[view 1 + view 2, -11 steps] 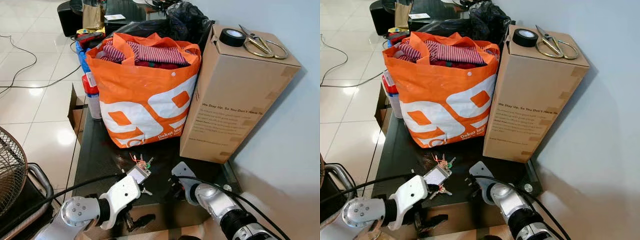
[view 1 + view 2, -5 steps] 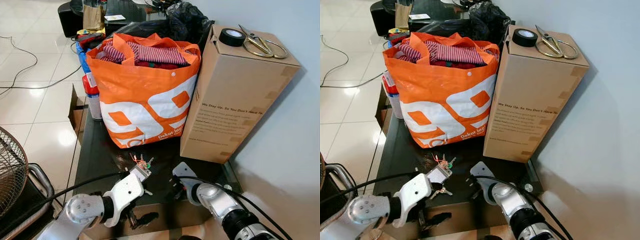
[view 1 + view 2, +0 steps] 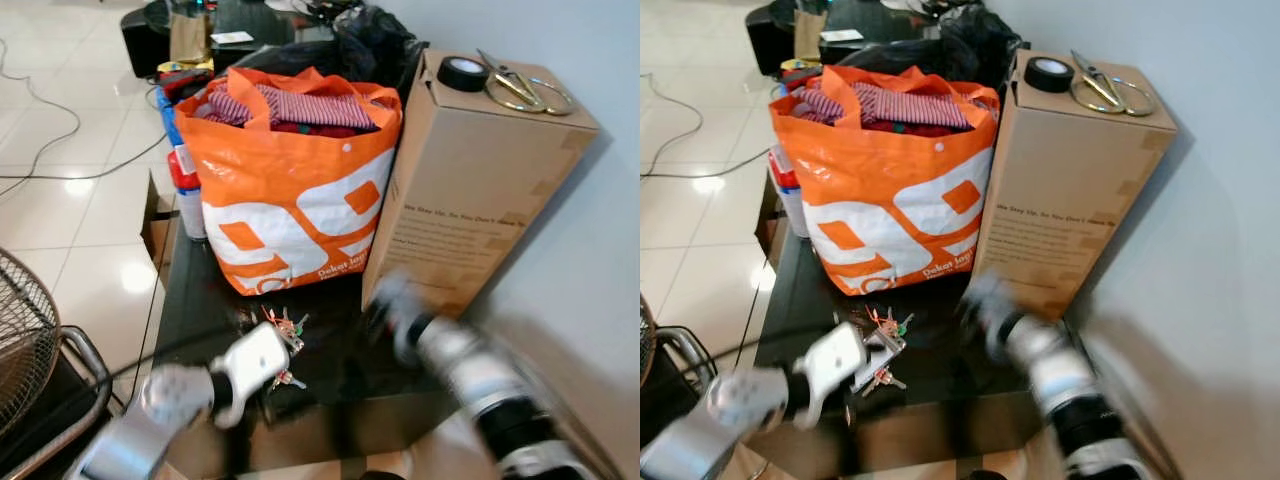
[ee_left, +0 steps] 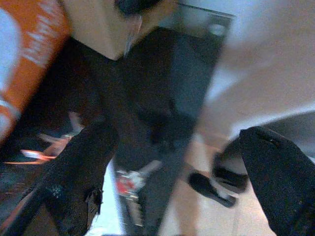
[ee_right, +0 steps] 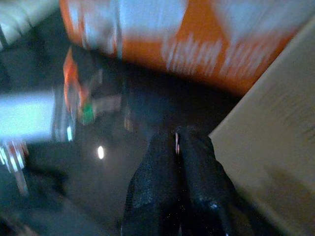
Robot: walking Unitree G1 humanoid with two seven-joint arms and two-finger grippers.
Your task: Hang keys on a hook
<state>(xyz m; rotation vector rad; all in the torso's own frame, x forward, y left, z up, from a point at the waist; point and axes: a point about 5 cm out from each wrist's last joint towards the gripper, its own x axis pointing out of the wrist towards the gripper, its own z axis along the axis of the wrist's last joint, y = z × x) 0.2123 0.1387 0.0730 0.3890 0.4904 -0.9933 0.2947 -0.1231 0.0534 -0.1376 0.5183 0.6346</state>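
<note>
A bunch of keys (image 3: 283, 323) with red and green tags lies on the black glass table (image 3: 200, 310), in front of the orange bag. My left arm (image 3: 190, 390) reaches in from the near left, its wrist just short of the keys. The left gripper (image 4: 175, 132) is open, its fingers (image 4: 78, 172) wide apart over the table's near edge, and the keys (image 4: 130, 184) lie blurred between them. My right arm (image 3: 450, 355) is blurred with motion, near the foot of the cardboard box. The right gripper (image 5: 176, 135) is shut on nothing, with the keys (image 5: 81, 101) a short way to its left.
An orange bag (image 3: 290, 200) full of clothes stands at the table's middle. A tall cardboard box (image 3: 470, 190) stands to its right against the wall, with a tape roll (image 3: 465, 73) and scissors (image 3: 520, 90) on top. A wire fan (image 3: 20, 340) stands at the near left, and cables cross the tiled floor.
My right arm has swung up and forward toward the foot of the box and is now blurred. The left arm has moved a little forward. The keys lie where they were.
</note>
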